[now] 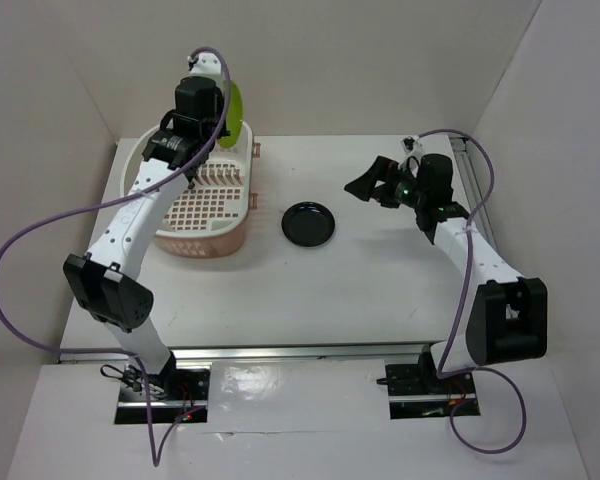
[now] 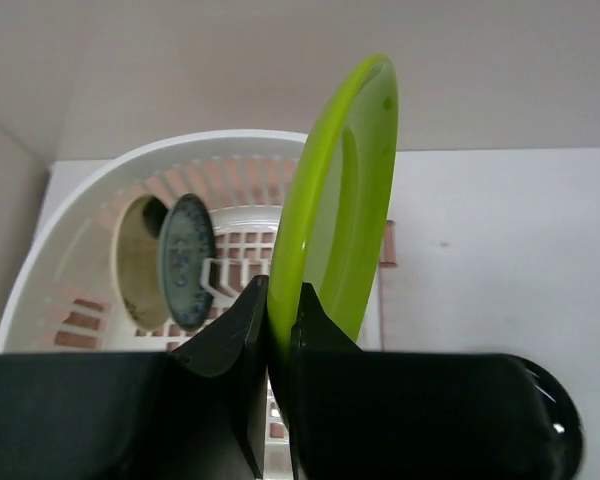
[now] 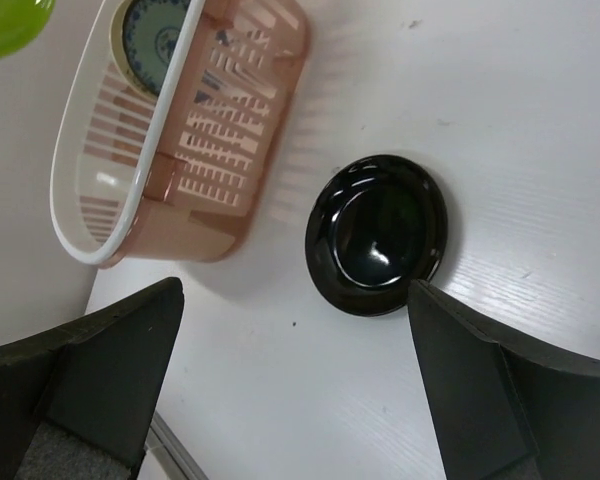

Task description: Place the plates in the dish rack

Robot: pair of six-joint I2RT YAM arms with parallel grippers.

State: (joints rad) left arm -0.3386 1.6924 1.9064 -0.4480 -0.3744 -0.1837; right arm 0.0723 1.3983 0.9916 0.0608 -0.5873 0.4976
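My left gripper (image 2: 280, 295) is shut on the lower edge of the lime green plate (image 2: 340, 190), holding it on edge above the far side of the pink-white dish rack (image 1: 205, 243). Inside the rack (image 2: 230, 138) a cream plate (image 2: 132, 265) and a dark teal patterned plate (image 2: 185, 260) stand upright side by side between the prongs. The glossy black plate (image 1: 309, 223) lies flat on the white table just right of the rack. My right gripper (image 1: 365, 187) hovers open to the right of the black plate (image 3: 378, 232), with nothing between its fingers (image 3: 120, 350).
White walls close in the table on the left, back and right. A metal rail (image 1: 300, 350) runs along the near edge by the arm bases. Purple cables (image 1: 40, 225) loop off both arms. The rack's pink side wall (image 3: 235, 140) faces the black plate.
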